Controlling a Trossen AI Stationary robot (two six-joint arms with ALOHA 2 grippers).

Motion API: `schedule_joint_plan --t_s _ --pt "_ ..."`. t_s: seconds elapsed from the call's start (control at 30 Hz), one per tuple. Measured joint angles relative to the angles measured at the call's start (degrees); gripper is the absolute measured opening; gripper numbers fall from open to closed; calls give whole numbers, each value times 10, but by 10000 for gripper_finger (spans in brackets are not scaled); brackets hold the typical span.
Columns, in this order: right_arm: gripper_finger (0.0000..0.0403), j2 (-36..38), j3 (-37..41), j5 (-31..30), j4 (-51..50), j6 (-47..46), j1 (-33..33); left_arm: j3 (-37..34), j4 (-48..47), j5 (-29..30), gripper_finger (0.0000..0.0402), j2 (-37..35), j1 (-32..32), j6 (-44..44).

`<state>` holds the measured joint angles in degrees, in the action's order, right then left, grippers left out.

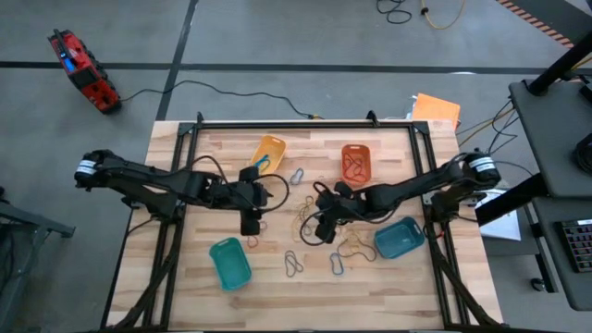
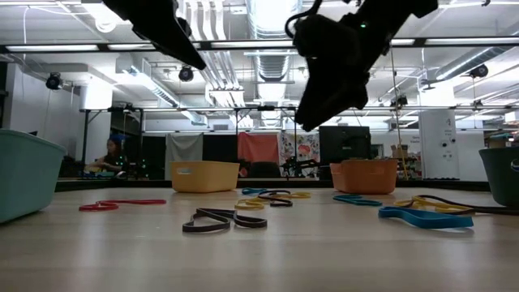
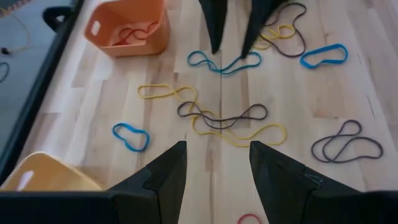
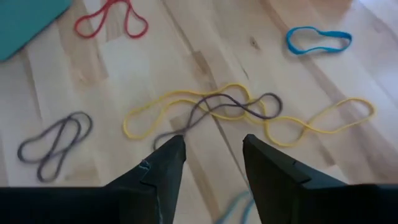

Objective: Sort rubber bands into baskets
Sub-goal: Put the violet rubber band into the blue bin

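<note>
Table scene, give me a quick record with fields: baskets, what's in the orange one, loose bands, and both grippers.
baskets: yellow basket, orange basket, two teal ones toward the near side
orange basket contents: red rubber bands
loose bands: yellow band tangled with grey band mid-table; others scattered
left gripper: open, above the table, empty
right gripper: open, over the yellow-grey tangle, empty

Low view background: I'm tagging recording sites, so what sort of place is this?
Probably a robotics lab or workshop: exposed ceiling ducts, strip lights, and a person at a distant bench behind the wooden table.
</note>
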<state>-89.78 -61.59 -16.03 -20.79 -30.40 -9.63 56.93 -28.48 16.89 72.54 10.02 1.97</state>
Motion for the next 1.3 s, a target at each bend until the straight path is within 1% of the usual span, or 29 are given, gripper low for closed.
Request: schedule_joint_plan --t_s 0.1,0.23,0.43,0.57,0.7,0.93,1.07,1.3 --pt "174 -26 -28 4 -19 -32 0 0 -18 20 160 -22 3 0" --pt "182 -62 -65 16 -41 -62 -1 0 -60 22 160 -59 9 5" --pt "183 -115 -112 32 -79 -101 -1 -1 -55 22 160 -112 18 11" --pt "184 -146 -148 32 -109 -109 -1 -1 -54 23 160 -137 19 9" --pt "185 -173 -171 32 -112 -110 -2 -1 -54 36 160 -154 19 0" --pt "185 -205 -175 36 -119 -126 -2 -1 -58 37 160 -166 19 -12" --pt "185 -225 -175 54 -115 -130 -2 -1 -60 37 160 -164 19 -19" --pt "180 -252 -176 53 -102 -129 -2 -1 -60 37 160 -154 19 -25"
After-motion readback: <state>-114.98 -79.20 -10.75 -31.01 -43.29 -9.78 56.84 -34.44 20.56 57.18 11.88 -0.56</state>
